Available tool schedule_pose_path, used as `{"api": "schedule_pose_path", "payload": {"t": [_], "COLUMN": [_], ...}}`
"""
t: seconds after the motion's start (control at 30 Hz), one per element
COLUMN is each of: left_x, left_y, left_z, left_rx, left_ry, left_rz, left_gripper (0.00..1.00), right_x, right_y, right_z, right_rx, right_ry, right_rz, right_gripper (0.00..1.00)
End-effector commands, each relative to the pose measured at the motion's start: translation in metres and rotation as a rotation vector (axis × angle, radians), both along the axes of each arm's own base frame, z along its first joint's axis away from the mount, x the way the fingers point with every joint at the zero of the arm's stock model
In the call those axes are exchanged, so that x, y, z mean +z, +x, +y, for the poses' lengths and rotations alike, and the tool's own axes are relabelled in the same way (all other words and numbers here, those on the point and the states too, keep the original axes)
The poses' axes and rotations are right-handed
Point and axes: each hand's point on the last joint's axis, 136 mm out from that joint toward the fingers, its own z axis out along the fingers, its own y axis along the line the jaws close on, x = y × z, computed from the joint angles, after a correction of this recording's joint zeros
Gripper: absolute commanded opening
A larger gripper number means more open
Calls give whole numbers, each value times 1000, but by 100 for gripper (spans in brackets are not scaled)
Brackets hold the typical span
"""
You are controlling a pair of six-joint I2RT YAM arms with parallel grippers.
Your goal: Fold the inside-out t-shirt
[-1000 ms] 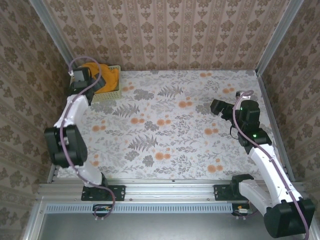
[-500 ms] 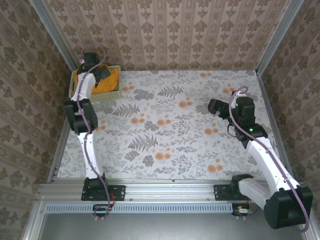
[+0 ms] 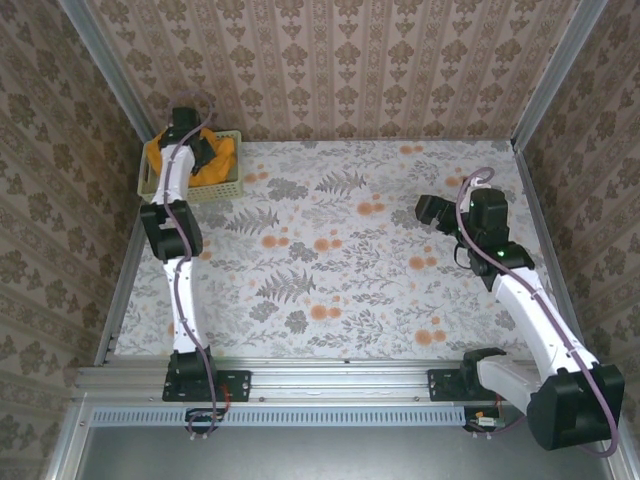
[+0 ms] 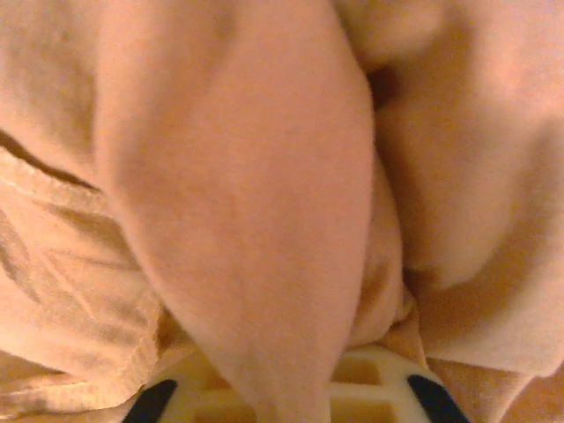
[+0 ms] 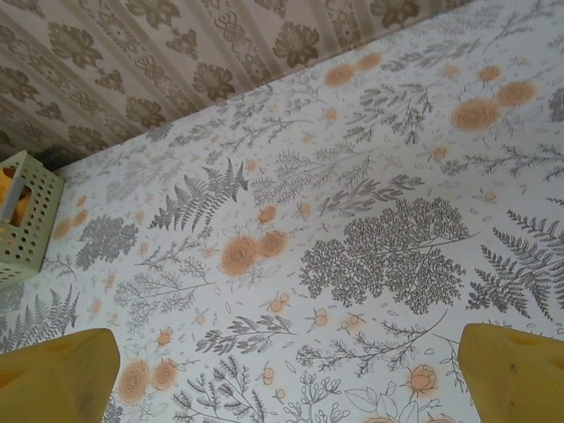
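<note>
The orange-yellow t-shirt [image 3: 224, 158] lies bunched in the pale green basket [image 3: 207, 189] at the table's far left corner. My left gripper [image 3: 198, 148] reaches down into the basket and presses against the cloth. In the left wrist view the shirt's folds [image 4: 247, 176] are close up, with a thick fold hanging between the two dark fingertips [image 4: 152, 401], which are nearly closed above the basket's lattice [image 4: 370, 383]. My right gripper [image 3: 428, 211] hovers open over the right side of the table. Its yellow fingers [image 5: 55, 377] hold nothing.
The floral tablecloth [image 3: 340, 250] covers the table. Patterned walls close in at the back and both sides, and the basket [image 5: 26, 211] sits tight against the left wall. Orange cloth shows through the basket's side [image 5: 11, 199].
My left arm has stretched out toward the far left corner, and its gripper has gone down into the basket onto the shirt. My right gripper has drifted slightly left.
</note>
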Motion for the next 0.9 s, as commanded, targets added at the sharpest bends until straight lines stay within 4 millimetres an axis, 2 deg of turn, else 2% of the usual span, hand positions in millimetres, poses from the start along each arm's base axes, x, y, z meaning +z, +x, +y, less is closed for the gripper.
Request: {"api": "schedule_pose_path", "payload": {"t": [0.0,0.1,0.2,0.37,0.47,0.5,0.6,0.7,0.8,0.87], "left_x": [117,186,247,342,387,397,415,409,382,355], "left_y": [-9,-27,-49,-103,-141,-153,-191,-224,-250,-265], "left_z": [7,2,-17,-68,-110,-123,-168,-210,-249,-271], "left_rx": [3,-17,-70,-190,-290,-319,-423,-513,-591,-633], "left_ry": [12,57,107,190,207,202,168,121,34,-19], "left_rz": [-182,-285,-380,-549,-655,-680,-742,-758,-732,-695], "left_gripper": [0,0,0,0,0,0,0,0,0,0], "right_x": [25,30,32,36,35,34,30,23,16,12], "right_y": [-10,-20,-31,-50,-59,-62,-71,-79,-85,-88], "right_z": [-3,-5,-6,-6,-6,-7,-7,-6,-2,4], "right_rx": [-13,-24,-26,-29,-28,-29,-30,-32,-18,5], "right_ry": [-14,-9,5,29,38,38,45,61,93,120], "right_rz": [-44,-48,-49,-48,-33,-28,-5,21,42,53], "right_gripper": [100,100,100,100,100,100,100,100,100,100]}}
